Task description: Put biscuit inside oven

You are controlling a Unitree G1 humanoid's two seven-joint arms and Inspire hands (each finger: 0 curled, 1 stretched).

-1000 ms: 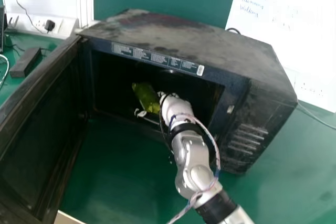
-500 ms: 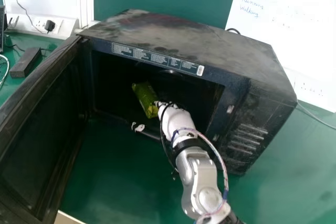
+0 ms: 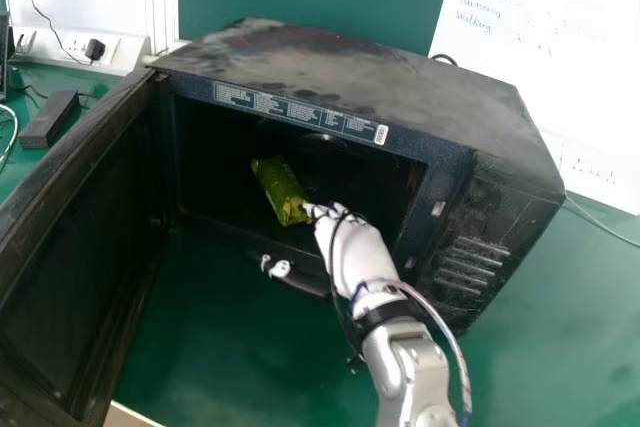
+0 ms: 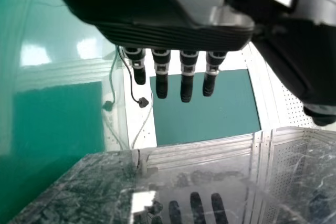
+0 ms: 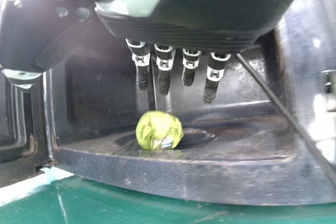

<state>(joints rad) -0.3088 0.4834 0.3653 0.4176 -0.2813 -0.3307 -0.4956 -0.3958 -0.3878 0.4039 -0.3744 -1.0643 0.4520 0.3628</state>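
Biscuit packet (image 3: pixel 281 190) in the oven (image 3: pixel 360 77), my right hand (image 3: pixel 355 252) backing out

The main part of the job looks done: the biscuit packet, in its green wrapper, lies on the oven floor (image 5: pixel 247 145), left of the middle, its near end close to the floor's front edge. What remains, as I judge it, is to bring my right hand fully clear of the opening. The door (image 3: pixel 75 277) is open on the left, reaching out over the worktop (image 3: pixel 230 337); shutting it would be a further step, though the task doesn't ask for it.

My right hand pinches nothing. Its fingers are straight and a little spread, with the thumb well apart from them, and the right wrist view shows the packet apart from the fingertips. My left hand (image 4: pixel 152 11), seen in the left wrist view, is also spread and empty.

Compared with a second ago, my right hand has drawn back from deeper in the oven towards its front edge, and the thumb has come out past that edge, over the worktop. More of the packet's near end is uncovered now, while the packet itself lies in much the same place. The door hasn't moved.
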